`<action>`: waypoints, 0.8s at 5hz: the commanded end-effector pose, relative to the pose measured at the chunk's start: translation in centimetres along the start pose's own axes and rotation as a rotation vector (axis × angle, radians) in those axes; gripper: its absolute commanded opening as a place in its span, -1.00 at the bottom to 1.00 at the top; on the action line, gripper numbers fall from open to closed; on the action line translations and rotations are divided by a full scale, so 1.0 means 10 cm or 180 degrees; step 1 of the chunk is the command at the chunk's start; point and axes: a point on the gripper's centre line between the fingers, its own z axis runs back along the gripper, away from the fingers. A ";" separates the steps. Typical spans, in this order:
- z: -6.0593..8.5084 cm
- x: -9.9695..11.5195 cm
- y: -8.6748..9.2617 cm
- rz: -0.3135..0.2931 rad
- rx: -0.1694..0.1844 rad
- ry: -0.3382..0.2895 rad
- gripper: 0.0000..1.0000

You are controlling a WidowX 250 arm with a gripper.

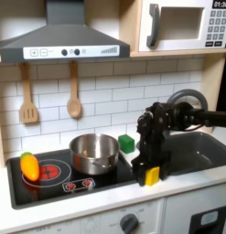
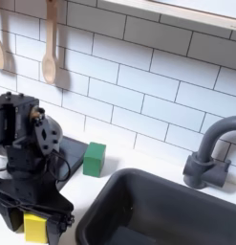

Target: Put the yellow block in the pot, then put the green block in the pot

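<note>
My gripper (image 1: 152,175) is shut on the yellow block (image 1: 153,175), low over the front right corner of the black stovetop (image 1: 59,187) in the first exterior view. In the second exterior view the gripper (image 2: 35,226) sits at the bottom left, with the yellow block (image 2: 35,228) between its black fingers. The green block (image 1: 127,143) rests on the white counter behind the gripper, just right of the pot (image 1: 94,154). The green block (image 2: 94,159) stands free to the gripper's upper right in the second exterior view. The silver pot looks empty.
An orange-yellow toy vegetable (image 1: 29,166) lies on the left burner. The dark sink basin (image 2: 158,211) and grey faucet (image 2: 207,153) are to the right of the stove. Wooden utensils (image 1: 74,96) hang on the tiled wall, and a hood (image 1: 59,41) overhangs the stove.
</note>
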 end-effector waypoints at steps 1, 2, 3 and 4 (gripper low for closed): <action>0.00 0.01 -0.01 0.0014 -0.0026 -0.0019 -1.00; 0.03 0.00 -0.02 0.0008 -0.0043 -0.0036 -1.00; 0.12 0.01 -0.03 -0.0004 -0.0090 -0.0055 -1.00; 0.20 -0.03 -0.01 0.0054 -0.0186 -0.0025 -1.00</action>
